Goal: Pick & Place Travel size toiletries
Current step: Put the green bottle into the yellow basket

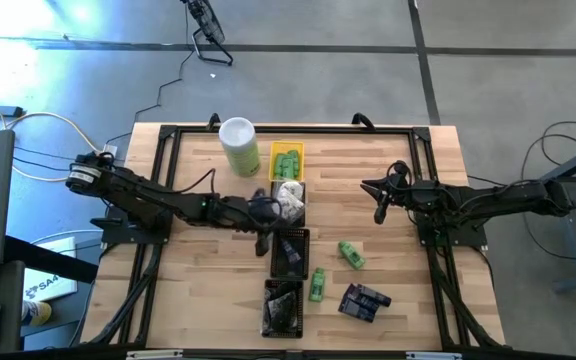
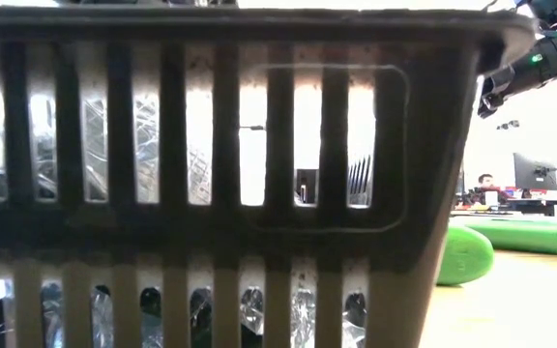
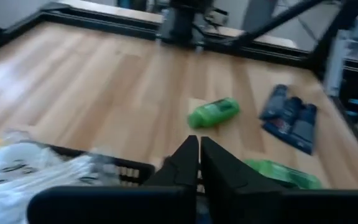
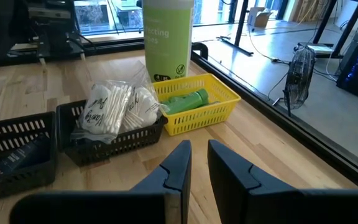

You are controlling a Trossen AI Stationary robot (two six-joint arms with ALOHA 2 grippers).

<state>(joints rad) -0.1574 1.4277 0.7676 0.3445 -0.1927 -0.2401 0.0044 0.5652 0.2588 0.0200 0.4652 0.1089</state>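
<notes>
Left tool [image 1: 264, 243] over the black trays mid-tabletop [image 1: 198, 270], fingers together, nothing between them. Right tool [image 1: 379, 212] idle near the far right, fingers a little apart, empty. Loose green bottle [image 3: 213, 112] lying just ahead of the left tool, long axis running crosswise to its reach; dark blue packets [image 3: 289, 117] farther off beside it. Probably nearer the right arm.

canister text: On the pale-green canister [image 4: 168, 38] behind the yellow tray [image 4: 197, 106] I made out only "...cting ...ipes", partly legible.
canister sign: I saw a small round mark low on its label.
elsewhere: I could read nothing else.
</notes>
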